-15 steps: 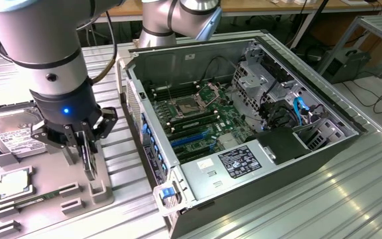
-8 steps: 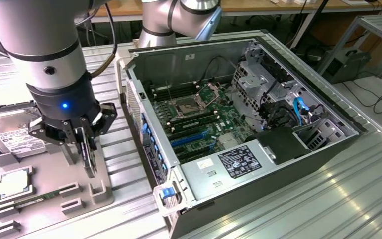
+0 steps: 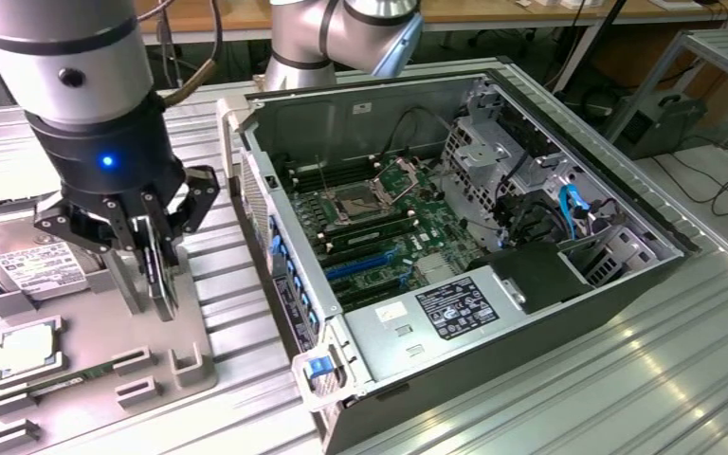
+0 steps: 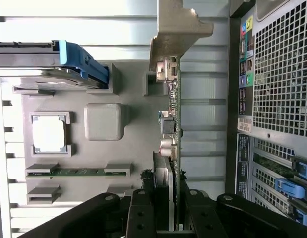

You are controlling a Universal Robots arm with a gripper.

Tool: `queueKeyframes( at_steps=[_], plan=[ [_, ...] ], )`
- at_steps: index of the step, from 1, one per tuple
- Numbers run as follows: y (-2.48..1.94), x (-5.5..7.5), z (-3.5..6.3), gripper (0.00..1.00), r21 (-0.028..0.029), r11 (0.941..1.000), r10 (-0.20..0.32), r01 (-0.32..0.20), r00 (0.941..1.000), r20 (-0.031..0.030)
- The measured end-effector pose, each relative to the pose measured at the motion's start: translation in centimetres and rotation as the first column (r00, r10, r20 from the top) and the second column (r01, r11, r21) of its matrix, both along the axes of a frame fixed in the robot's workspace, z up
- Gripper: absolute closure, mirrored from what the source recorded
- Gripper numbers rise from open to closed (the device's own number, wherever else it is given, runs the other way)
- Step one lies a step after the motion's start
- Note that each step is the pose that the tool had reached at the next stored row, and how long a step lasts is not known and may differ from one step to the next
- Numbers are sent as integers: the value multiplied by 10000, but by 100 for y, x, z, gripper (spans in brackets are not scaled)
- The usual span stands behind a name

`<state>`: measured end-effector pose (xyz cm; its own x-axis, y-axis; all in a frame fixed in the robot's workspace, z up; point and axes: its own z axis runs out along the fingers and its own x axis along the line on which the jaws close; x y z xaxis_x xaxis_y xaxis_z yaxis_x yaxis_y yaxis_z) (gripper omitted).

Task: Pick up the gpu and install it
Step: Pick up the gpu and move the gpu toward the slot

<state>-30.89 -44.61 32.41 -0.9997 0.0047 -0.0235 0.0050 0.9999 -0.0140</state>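
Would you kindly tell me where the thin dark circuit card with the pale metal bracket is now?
The circuit card stands on edge in the gripper, at the grey parts tray, to the exterior view's left of the open computer case.

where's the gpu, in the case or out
Out: the gpu stands on edge in the end effector, over the tray beside the case.

I am counting one gpu, one end effector, one open computer case, one hard drive, one processor chip and one memory stick. One grey holder tray is lying on one metal surface.
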Motion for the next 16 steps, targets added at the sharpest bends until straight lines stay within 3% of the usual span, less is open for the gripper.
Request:
queueKeyframes(
  at_steps=[8, 9, 10, 11, 16],
  plan=[
    [0, 1, 219, 72, -17, 10000, 2, -2, 10000, -1],
    [1, 1, 219, 72, -113, 9999, 2, -2, 10000, 3],
    [1, 0, 220, 72, -299, 9996, 0, 0, 10000, 0],
    [3, 0, 220, 72, -400, 9992, 0, 0, 10000, 0],
    [3, 1, 301, 72, -407, 9992, 1, 1, 10000, 47]
  ],
)
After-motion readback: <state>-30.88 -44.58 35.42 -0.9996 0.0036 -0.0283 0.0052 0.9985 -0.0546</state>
